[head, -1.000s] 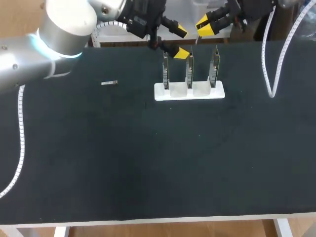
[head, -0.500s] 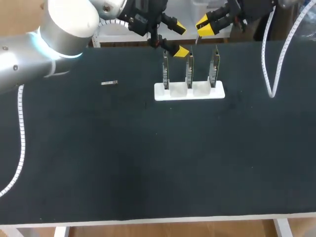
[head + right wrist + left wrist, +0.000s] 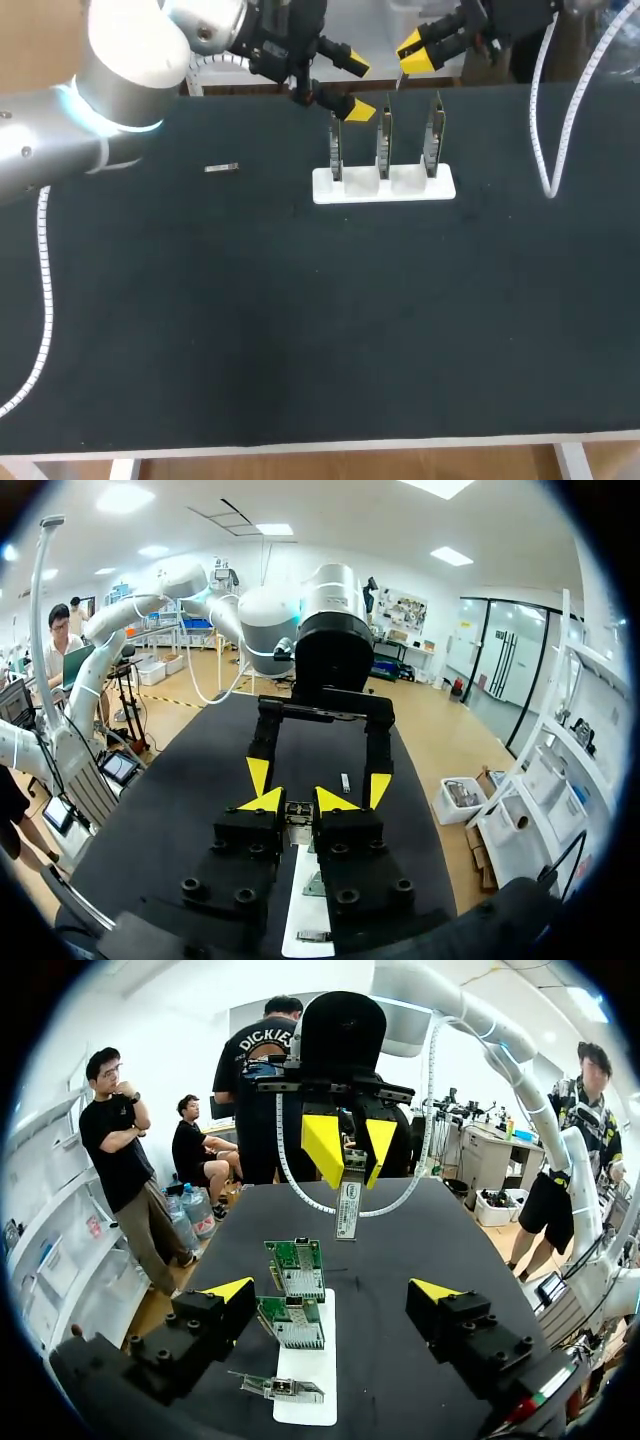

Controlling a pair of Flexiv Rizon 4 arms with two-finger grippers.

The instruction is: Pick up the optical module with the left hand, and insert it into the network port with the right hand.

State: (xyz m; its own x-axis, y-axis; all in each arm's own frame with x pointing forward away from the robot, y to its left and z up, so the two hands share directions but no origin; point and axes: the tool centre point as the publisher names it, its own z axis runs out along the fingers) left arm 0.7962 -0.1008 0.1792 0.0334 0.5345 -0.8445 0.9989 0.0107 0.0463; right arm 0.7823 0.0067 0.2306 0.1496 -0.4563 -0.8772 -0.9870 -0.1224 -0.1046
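Note:
My right gripper (image 3: 405, 62) hangs over the table's far edge, shut on a slim silver optical module (image 3: 398, 80) that points down from its yellow tips. In the left wrist view that module (image 3: 347, 1200) hangs from the right gripper (image 3: 350, 1160) straight ahead of my left gripper (image 3: 333, 1292). My left gripper (image 3: 355, 88) stands wide open and empty, just left of the right one, above the leftmost card. In the right wrist view the module (image 3: 298, 818) sits pinched between the right gripper's (image 3: 299, 802) fingers, with the left gripper (image 3: 318, 780) facing it.
A white base (image 3: 350, 192) holds three upright network cards (image 3: 384, 140) below both grippers; the base (image 3: 315, 1360) and cards (image 3: 298, 1265) lie under my left gripper. A second small module (image 3: 221, 168) lies on the black mat to the left, and this spare module (image 3: 345, 782) shows in the right wrist view.
My left gripper has drawn a little to the left, away from the right gripper, still open. The right gripper and its module have not moved.

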